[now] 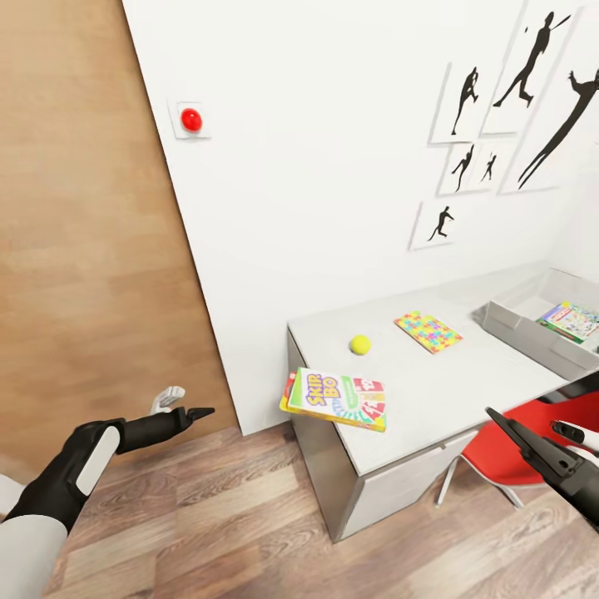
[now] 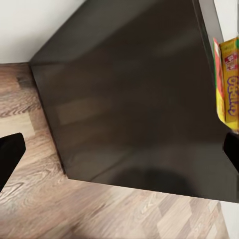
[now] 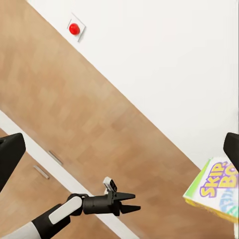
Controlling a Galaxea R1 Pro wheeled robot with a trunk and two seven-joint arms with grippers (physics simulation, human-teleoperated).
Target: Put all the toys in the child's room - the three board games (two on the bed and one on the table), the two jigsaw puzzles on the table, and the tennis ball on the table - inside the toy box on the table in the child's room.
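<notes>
- The Skip-Bo board game (image 1: 337, 399) lies flat at the near corner of the table (image 1: 466, 391), one edge overhanging the corner. It sits ahead of the left gripper (image 1: 193, 413) and off to its right side, well apart from it, and about as far from the right gripper (image 1: 509, 428), on that one's left.
- The left gripper hangs low beside the table's end panel, over the wood floor (image 1: 208, 516), holding nothing; its fingers are spread apart, so it is open.
- In the right wrist view the right gripper's dark fingertips (image 3: 10, 157) sit at opposite edges of the picture, so it is spread wide and empty.
- Beyond the game from either gripper lie the tennis ball (image 1: 360, 344) and one jigsaw puzzle (image 1: 428, 331); farther still, nearer the right gripper's side, the toy box (image 1: 532, 333) already holds a printed board game (image 1: 572, 320).
- The Skip-Bo box is probably light, stiff cardboard with a glossy, somewhat slippery face. Too broad to span flat, it is best pinched across its thin depth at the overhanging edge.
- The ball will likely roll if nudged; the puzzle is thin and hard to get under.
</notes>
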